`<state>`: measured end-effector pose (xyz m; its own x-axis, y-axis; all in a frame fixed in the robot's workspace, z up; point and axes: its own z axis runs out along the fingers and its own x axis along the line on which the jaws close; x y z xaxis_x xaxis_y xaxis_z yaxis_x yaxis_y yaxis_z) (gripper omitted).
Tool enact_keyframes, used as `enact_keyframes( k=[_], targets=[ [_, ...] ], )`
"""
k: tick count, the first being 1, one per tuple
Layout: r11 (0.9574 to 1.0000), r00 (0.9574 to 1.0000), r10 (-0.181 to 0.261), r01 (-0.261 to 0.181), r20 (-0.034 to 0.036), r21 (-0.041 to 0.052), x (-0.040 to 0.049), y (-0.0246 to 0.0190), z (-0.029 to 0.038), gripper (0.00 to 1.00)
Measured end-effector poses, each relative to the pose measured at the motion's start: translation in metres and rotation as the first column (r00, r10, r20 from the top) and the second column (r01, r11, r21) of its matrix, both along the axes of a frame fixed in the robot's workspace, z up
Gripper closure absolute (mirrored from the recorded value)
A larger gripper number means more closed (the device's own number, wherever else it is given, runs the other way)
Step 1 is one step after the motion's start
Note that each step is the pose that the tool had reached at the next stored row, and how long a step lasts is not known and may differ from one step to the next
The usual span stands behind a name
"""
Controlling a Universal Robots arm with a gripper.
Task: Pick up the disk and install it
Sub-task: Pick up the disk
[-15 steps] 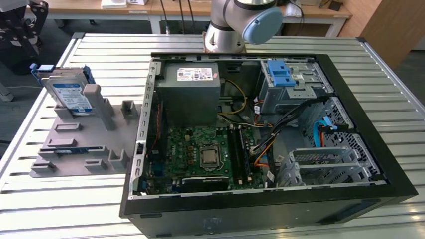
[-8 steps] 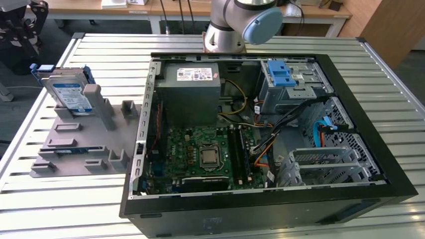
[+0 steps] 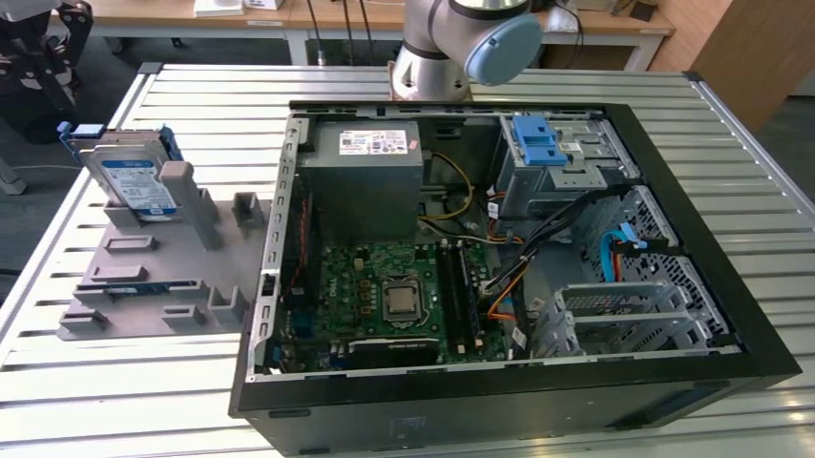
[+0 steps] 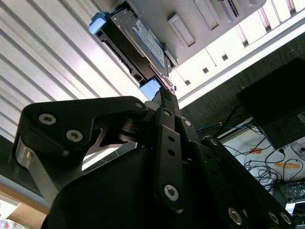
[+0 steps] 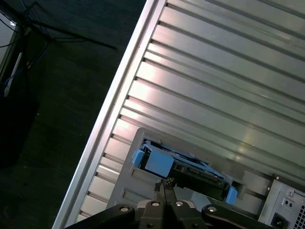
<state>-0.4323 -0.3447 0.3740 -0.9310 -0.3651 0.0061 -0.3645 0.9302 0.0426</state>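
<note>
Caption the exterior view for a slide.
Disk standing in grey fixture beside the open computer case on the slatted table.

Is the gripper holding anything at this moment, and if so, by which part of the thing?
Nothing is held. The gripper is shut with nothing between its fingers, and the disk stands apart from it, upright in the grey fixture.

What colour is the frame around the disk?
The frame is blue, around the silver disk; the exterior view shows it best.
</note>
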Motion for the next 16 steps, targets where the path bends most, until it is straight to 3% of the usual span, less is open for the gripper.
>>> enact_keyframes(
  k=[16],
  targets=[
    [1.0000,1.0000,0.009,-0.009,0.0000,0.0001,0.0000,0.0000,0.0000,0.89]
  ],
)
